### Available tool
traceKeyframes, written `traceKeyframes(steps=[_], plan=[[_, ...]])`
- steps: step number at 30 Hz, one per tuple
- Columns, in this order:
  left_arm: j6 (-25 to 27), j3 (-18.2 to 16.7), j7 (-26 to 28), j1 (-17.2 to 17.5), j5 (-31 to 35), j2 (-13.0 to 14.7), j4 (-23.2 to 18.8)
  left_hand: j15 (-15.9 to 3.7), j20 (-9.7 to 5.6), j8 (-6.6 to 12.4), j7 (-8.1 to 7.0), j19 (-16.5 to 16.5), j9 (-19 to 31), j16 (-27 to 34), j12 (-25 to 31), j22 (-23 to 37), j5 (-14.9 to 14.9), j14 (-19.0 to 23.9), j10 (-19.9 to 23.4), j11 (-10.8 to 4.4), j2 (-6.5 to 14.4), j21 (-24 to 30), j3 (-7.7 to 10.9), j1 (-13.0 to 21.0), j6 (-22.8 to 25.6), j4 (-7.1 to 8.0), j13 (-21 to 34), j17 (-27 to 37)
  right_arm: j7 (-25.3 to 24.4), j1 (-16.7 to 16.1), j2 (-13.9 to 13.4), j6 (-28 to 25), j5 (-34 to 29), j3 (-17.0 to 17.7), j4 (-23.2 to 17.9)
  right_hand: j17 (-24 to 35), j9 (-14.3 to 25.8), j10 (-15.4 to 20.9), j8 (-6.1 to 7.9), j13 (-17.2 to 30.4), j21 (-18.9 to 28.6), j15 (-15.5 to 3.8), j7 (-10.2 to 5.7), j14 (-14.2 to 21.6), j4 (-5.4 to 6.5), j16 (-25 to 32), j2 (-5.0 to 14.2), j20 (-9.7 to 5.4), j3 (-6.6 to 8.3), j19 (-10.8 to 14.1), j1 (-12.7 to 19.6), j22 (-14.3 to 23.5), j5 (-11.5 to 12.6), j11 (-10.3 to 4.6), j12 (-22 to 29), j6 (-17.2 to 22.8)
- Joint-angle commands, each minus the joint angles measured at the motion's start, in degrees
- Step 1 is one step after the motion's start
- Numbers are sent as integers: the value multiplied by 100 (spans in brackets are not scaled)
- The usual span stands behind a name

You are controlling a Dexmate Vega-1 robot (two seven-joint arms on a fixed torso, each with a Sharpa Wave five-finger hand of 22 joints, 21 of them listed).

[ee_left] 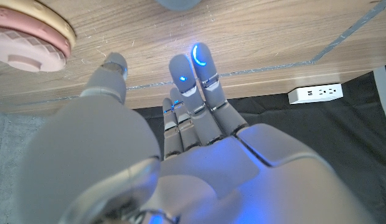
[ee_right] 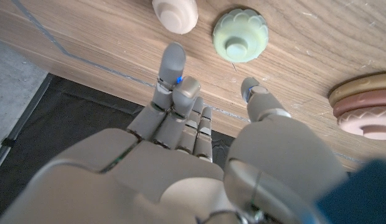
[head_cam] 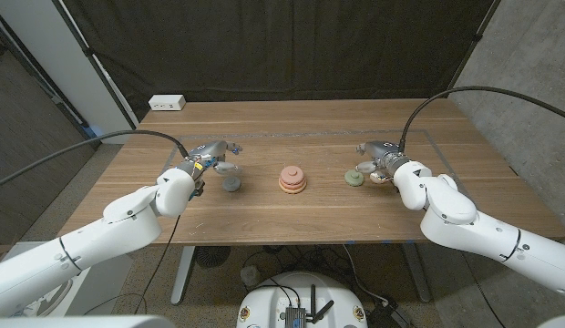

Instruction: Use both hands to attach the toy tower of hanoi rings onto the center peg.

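A stack of pink and orange rings [head_cam: 292,179] sits in the middle of the table; it also shows as the ring stack [ee_left: 28,43] and the ring stack [ee_right: 367,109]. A grey-blue ring [head_cam: 231,183] lies to the stack's left, just in front of my left hand [head_cam: 210,159]. That left hand [ee_left: 180,124] holds nothing, its fingers straight and the thumb apart. A pale green ring [head_cam: 354,179] and a cream piece [ee_right: 175,14] lie beside my right hand [head_cam: 381,162]. The green ring [ee_right: 240,35] is just past the empty right hand [ee_right: 199,124].
A white power strip [head_cam: 167,103] lies at the table's back left corner, seen too as the power strip [ee_left: 314,93]. A dark curtain hangs behind the wooden table [head_cam: 292,123]. Bare wood stretches in front of the stack.
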Motion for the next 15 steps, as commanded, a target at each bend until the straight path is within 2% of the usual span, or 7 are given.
traceKeyframes(steps=[1, 7, 15], plan=[[48, -59, 133, 57, -23, -38, -12, -431, -792, -16, -1, 58, 4, 38, -4, 6, 40, -7, 62, -6, -4, -26, -7, -45, 29, 14, 15, 11, 506, 203, 76, -188, -347, -261, -25, -29, 3, -95, -2, -13, -28, -401, 29, -81, 17, -69, -42, -516, -36, -59, -26, 17, -22, 49, -1, -88], [14, -69, 174, 68, -49, -53, 12, -430, -794, -13, -19, 67, 5, 58, 8, 6, 42, 2, 96, -29, 5, -27, -1, -47, 56, 12, 24, 19, 852, 365, 163, -346, -829, -529, 17, -27, -4, -139, 15, -37, -38, -399, 55, -108, 35, -105, -68, -513, -62, -95, -81, 8, -43, 74, 9, -126], [-41, -93, 196, 77, -105, -61, 44, -430, -796, -16, -14, 64, 6, 61, 3, 7, 45, -6, 97, -26, 5, -30, 4, -40, 61, 5, 27, 14, 1209, 440, 305, -374, -1047, -578, 118, -16, -12, -130, 100, -75, -37, -403, 57, -119, 41, -140, -94, -515, -94, -122, -135, 8, -73, 87, 44, -12]])
